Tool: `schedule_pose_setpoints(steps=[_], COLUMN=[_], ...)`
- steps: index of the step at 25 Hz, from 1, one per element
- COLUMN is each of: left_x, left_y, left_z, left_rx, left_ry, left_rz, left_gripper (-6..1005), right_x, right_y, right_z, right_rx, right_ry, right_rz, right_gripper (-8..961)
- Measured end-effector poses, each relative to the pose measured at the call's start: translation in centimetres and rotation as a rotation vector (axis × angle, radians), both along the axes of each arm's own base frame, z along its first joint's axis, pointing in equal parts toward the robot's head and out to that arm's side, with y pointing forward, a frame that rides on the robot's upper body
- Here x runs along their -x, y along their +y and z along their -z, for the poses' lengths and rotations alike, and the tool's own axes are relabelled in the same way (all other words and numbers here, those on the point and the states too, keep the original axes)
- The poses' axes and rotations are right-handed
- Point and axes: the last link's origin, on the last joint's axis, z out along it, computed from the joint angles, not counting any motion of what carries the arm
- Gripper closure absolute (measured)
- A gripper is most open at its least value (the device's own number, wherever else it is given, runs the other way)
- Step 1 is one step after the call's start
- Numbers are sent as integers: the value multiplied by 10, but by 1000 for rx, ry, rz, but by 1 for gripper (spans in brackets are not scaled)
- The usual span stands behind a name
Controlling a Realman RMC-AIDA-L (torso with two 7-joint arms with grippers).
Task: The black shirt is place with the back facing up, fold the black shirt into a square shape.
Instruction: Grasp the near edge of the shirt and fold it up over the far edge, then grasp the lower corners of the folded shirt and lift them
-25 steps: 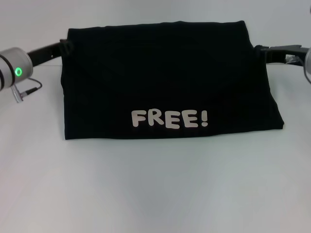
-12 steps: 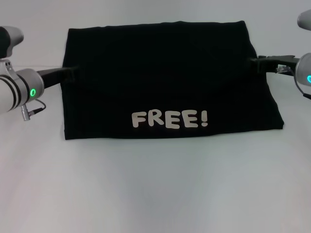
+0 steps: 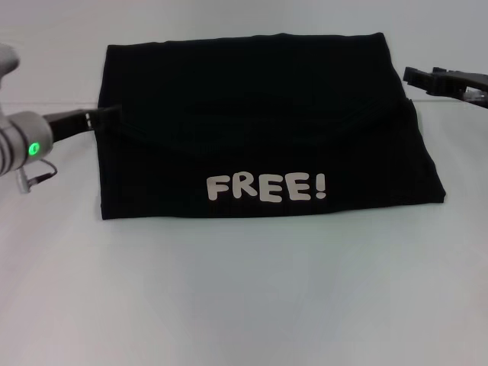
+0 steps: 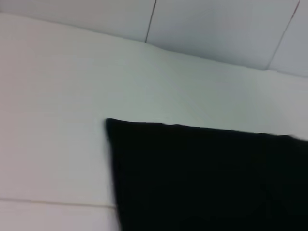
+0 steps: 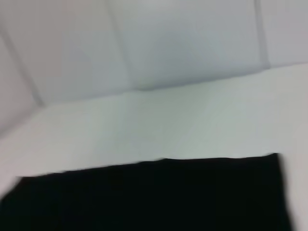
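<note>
One soft black fabric T-shirt folded into a wide rectangle, white "FREE!" lettering near front edge, flat on smooth white surface, left end effector above left edge, right end effector just beside right edge, grip state of both unclear.

Left gripper: tip above the left edge of the black shirt in the head view; black on black, so finger spread cannot be told; arm cut off by the picture's left edge
Right gripper: tip just beside the shirt's right edge; contact and finger spread too small to tell; arm cut off at the right edge
Left wrist view: black shirt cut off at 2 edges; 1 corner shows; own fingers out of sight
Right wrist view: blurred; black shirt cut off below; own fingers out of sight
Shirt layers beneath the folded top: hidden
</note>
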Motion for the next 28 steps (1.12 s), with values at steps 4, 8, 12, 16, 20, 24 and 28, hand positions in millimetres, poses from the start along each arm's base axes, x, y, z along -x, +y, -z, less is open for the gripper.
schedule_pose_setpoints(steps=[4, 8, 12, 16, 20, 24, 28], left_x=[4, 9, 24, 35, 40, 40, 36], left_y=[-27, -61, -90, -101, -102, -96, -93], left_z=[-11, -23, -27, -26, -17, 0, 11], left_rx=[87, 177, 197, 189, 206, 239, 268], left_ry=[-150, -258, -276, -252, -214, -158, -125], left_rz=[59, 116, 111, 93, 73, 51, 49], left_gripper=[225, 147, 117, 119, 121, 122, 123], right_x=[-10, -22, -31, -41, -47, -47, -45], right_y=[-24, -53, -75, -85, -86, -86, -84], right_z=[-10, -17, -18, -19, -19, -19, -19], right_rx=[63, 138, 186, 189, 185, 185, 186], right_ry=[125, 213, 262, 284, 283, 282, 281], right_rz=[-61, -99, -121, -88, -57, -54, -62], right_gripper=[375, 352, 358, 357, 357, 357, 358])
